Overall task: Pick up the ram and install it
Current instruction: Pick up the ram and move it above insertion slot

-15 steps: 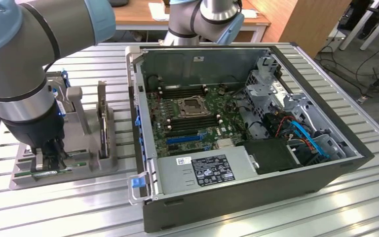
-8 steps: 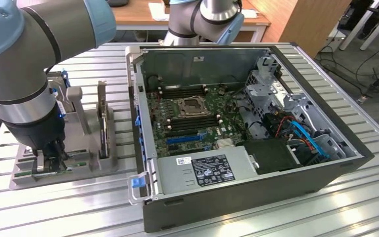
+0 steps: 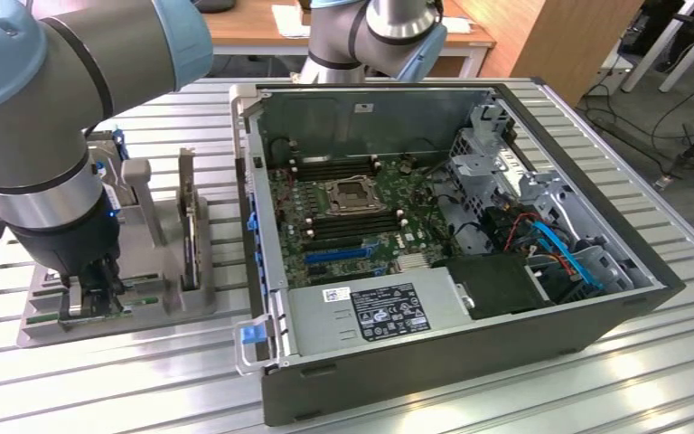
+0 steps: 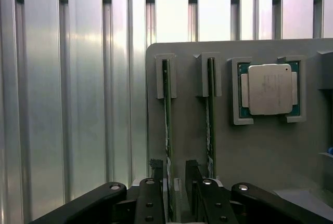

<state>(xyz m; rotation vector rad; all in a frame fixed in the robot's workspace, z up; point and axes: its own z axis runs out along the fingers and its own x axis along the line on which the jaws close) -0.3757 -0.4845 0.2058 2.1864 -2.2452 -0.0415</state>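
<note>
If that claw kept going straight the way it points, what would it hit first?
Probably the grey holder, since the open gripper straddles the ram standing on edge in it; depth is unclear.

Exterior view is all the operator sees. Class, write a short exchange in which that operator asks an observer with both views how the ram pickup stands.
Operator: The gripper is down in the grey holder. What is between its fingers?
Observer: The ram, standing on edge in a slot. The open fingers sit either side of it.
Operator: What else is in that holder?
Observer: A second ram stick stands on edge in the neighbouring slot, between the ram and a processor lying flat.
</note>
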